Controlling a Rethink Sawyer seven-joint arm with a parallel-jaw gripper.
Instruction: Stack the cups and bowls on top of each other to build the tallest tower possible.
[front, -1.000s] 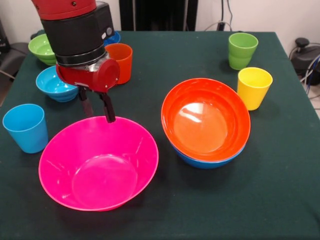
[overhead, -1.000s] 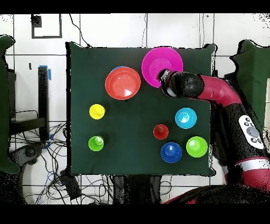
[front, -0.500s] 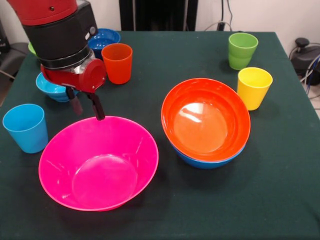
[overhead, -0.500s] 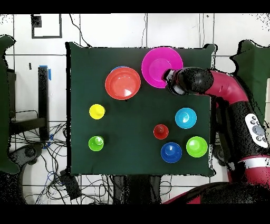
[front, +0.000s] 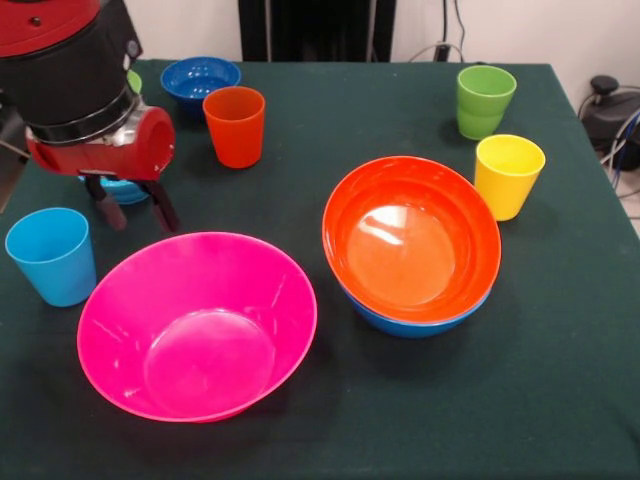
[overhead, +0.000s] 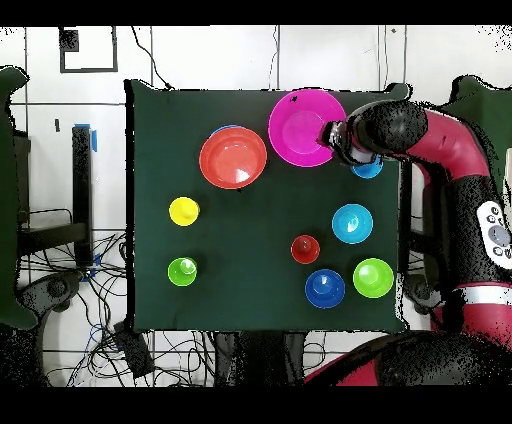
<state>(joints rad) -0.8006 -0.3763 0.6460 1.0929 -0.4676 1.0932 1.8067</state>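
The big pink bowl (front: 197, 325) stands alone at the near left, at the top right of centre in the overhead view (overhead: 305, 127). The orange bowl (front: 412, 240) sits nested in the blue bowl (front: 410, 322). My gripper (front: 135, 215) is open and empty, just behind the pink bowl's far left rim and right of the light blue cup (front: 50, 255). In the overhead view the gripper (overhead: 335, 135) is at the pink bowl's right edge. The orange cup (front: 234, 125), green cup (front: 485, 100) and yellow cup (front: 508, 175) stand upright. The small light blue bowl (front: 125, 190) is mostly hidden behind the gripper.
The small dark blue bowl (front: 200, 75) sits at the far left edge. The small green bowl (overhead: 373, 278) shows in the overhead view near the table's corner. The arm's red and black wrist (front: 80, 90) hangs over the far left of the table.
The gripper has moved left in the front view, off the pink bowl's far rim toward the light blue cup. The orange cup and dark blue bowl are uncovered. The fingers stay open.
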